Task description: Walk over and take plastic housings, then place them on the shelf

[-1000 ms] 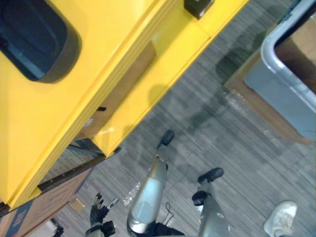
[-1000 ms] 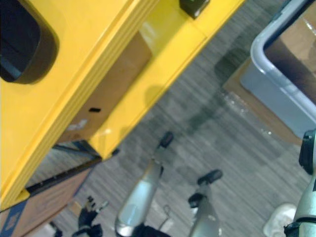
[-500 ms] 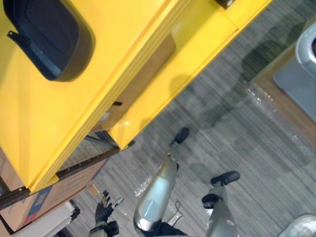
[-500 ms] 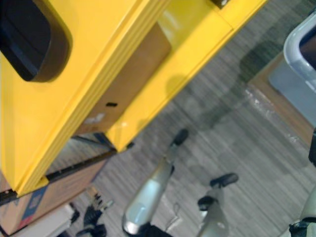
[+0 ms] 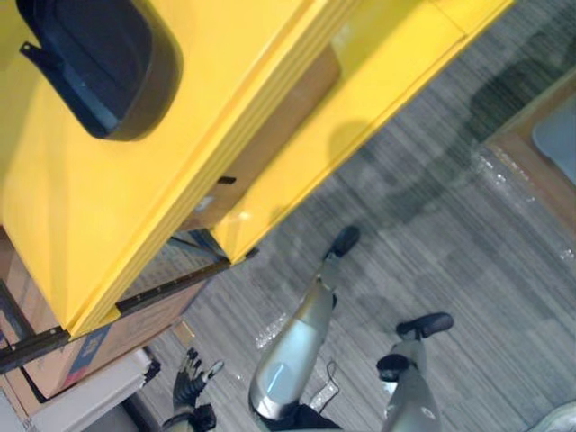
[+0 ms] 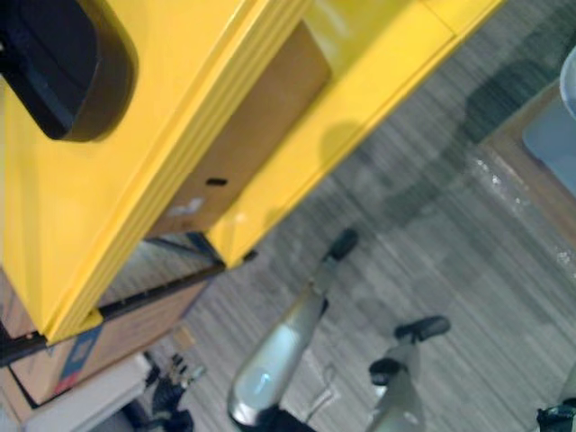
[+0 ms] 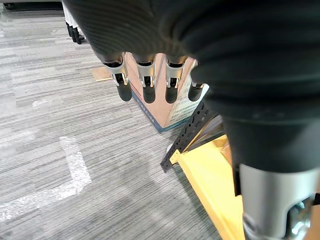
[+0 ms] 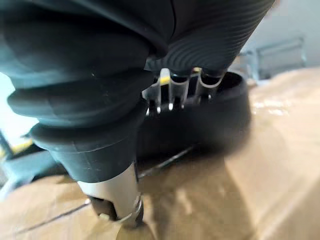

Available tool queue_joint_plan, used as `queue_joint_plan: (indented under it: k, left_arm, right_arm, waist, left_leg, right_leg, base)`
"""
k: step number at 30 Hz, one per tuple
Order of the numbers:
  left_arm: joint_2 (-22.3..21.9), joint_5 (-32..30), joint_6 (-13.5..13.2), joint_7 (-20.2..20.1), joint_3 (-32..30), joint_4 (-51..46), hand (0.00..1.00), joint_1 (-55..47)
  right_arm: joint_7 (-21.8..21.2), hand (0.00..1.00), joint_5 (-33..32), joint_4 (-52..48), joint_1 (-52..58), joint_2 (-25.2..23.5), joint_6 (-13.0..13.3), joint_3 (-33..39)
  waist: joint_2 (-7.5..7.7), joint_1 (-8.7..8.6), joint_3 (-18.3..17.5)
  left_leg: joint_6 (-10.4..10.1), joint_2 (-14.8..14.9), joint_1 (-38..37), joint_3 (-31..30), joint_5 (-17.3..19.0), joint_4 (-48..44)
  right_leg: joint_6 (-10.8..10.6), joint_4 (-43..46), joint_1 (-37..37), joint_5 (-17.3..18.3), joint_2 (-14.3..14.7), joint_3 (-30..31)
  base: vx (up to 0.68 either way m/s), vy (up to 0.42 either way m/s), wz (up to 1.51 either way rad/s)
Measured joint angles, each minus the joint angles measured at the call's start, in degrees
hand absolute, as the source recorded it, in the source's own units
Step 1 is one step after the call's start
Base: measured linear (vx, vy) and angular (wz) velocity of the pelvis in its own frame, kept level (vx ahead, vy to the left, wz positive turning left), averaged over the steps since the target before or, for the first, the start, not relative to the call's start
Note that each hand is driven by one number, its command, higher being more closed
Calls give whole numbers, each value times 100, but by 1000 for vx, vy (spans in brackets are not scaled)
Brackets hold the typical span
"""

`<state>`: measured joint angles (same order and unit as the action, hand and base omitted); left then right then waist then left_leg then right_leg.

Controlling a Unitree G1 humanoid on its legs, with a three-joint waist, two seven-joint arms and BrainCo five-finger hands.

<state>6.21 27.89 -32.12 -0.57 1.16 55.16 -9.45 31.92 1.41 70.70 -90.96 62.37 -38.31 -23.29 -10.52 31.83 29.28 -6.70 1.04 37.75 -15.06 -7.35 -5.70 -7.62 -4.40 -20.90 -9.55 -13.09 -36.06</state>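
A black plastic housing (image 5: 99,63) lies on top of the yellow shelf (image 5: 54,207) at the upper left. My left hand (image 5: 191,385) hangs low by the floor at the lower left. Its fingers (image 7: 145,82) are straight and hold nothing. In the right wrist view my right hand (image 8: 125,60) is right at a second black housing (image 8: 220,115), which rests on a brown cardboard surface (image 8: 260,190). How the hand meets that housing is hidden against its dark rim.
A cardboard box (image 5: 270,135) sits on the lower level of the shelf. Another box (image 5: 81,351) and a white object (image 5: 81,405) stand on the floor at the lower left. A grey bin on a brown base (image 5: 549,144) is at the right edge, on grey carpet (image 5: 468,243).
The whole picture has shifted, so the camera moved: the shelf fills more of the left and the grey bin has slid off to the right. My left hand still hangs open.
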Motion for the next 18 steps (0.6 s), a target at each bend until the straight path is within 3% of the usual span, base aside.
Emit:
queue_joint_plan:
  k: [5, 9, 15, 18]
  left_arm:
    - [-30, 97, -30, -29, -40, -17, 0, 0]
    - [-51, 92, -48, -26, -42, -25, 0, 0]
    - [-51, 79, -292, 3, -52, -29, 0, 4]
    - [-50, 26, -497, 85, -50, -79, 0, 5]
  right_arm:
    - [-562, 100, 659, -9, 1, 67, -179, -103]
    - [-1253, 100, 1584, -14, 72, 67, -193, -109]
    - [-1693, 100, 2138, -4, 676, 68, 265, -97]
    - [-1586, 100, 2022, 20, 1142, 67, 569, 36]
  waist:
    - [0, 78, 0]
    - [0, 75, 0]
    - [2, 47, -1]
    - [31, 14, -46]
  left_leg:
    - [-9, 1, 3, -2, -9, 44]
    - [-12, 5, 1, -2, -12, 44]
    - [-12, 10, -145, -7, -13, 26]
    - [-16, 16, -229, -22, -15, 28]
  right_leg:
    - [-25, -8, 4, -17, -2, -10]
    - [-25, -7, 9, -17, -2, -10]
    - [-21, 54, 143, -1, -12, -10]
    - [-14, 117, 212, 49, -19, -16]
  base:
    - [-12, 43, 1]
    - [-20, 45, 0]
    - [-18, 29, 0]
    - [-33, 38, 2]
